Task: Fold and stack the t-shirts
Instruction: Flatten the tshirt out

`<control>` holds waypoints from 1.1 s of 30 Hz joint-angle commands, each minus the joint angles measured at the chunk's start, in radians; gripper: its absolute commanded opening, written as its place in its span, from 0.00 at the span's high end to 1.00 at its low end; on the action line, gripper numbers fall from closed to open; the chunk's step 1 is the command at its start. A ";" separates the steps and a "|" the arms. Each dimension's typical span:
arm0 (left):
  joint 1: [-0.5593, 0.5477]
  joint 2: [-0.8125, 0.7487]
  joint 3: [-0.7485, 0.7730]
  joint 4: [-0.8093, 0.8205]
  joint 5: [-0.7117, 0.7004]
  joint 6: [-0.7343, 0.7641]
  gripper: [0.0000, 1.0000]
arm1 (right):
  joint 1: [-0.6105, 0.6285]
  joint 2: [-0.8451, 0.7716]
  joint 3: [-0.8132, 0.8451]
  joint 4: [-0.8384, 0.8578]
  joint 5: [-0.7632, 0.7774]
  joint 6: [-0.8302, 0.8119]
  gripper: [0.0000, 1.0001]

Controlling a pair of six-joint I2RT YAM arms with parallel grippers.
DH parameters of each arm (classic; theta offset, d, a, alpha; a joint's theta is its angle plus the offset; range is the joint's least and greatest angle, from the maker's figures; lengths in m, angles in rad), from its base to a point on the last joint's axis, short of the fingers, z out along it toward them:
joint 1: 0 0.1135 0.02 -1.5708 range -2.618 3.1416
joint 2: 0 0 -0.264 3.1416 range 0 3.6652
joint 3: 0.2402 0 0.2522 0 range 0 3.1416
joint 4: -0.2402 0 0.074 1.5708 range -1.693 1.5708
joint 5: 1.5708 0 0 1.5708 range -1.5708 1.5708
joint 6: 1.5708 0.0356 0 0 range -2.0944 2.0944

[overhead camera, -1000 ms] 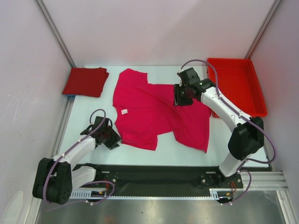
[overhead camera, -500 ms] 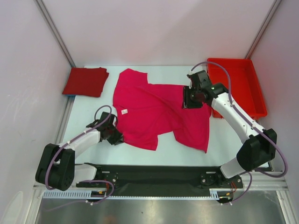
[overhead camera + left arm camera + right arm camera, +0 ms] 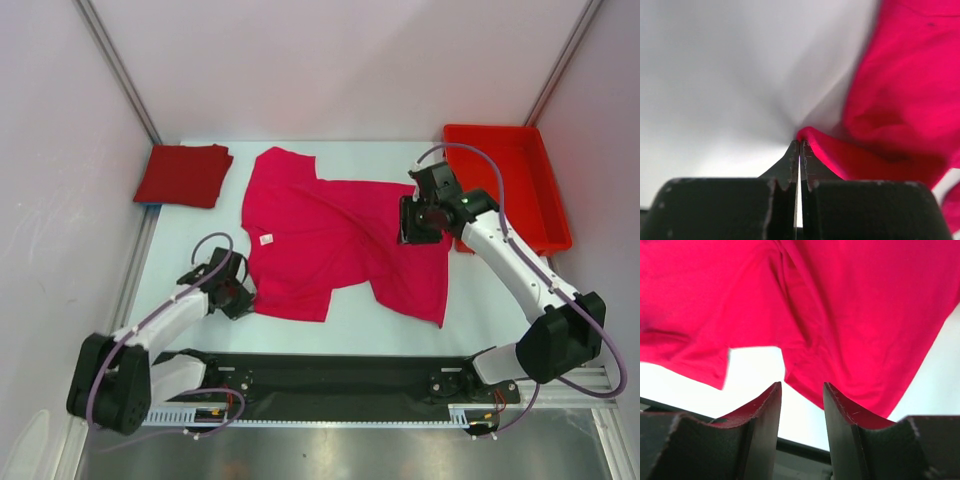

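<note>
**A:** T-shirts first. Where are they?

**B:** I see the pink t-shirt spread out and rumpled in the middle of the table. The dark red t-shirt lies folded at the far left corner, well apart.

**A:** Pincers?

**B:** My left pincer is pinched tight on the pink hem at its near left corner. My right pincer hangs half spread over the shirt's right side, gripping nothing.

**A:** Anything close by?

**B:** A red tray at the far right, just beside the shirt. My right arm crosses its left edge.
</note>
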 commanded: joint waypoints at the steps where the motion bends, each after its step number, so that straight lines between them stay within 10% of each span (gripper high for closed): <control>1: -0.003 -0.143 0.002 -0.189 -0.148 0.023 1.00 | -0.002 -0.020 -0.021 -0.050 -0.010 0.019 0.55; 14: -0.011 -0.668 0.085 -0.547 -0.160 -0.096 1.00 | -0.125 -0.165 -0.367 -0.115 -0.069 0.275 0.52; 33: -0.009 -0.544 0.491 -0.767 -0.792 0.007 1.00 | -0.206 -0.257 -0.593 -0.069 -0.092 0.341 0.58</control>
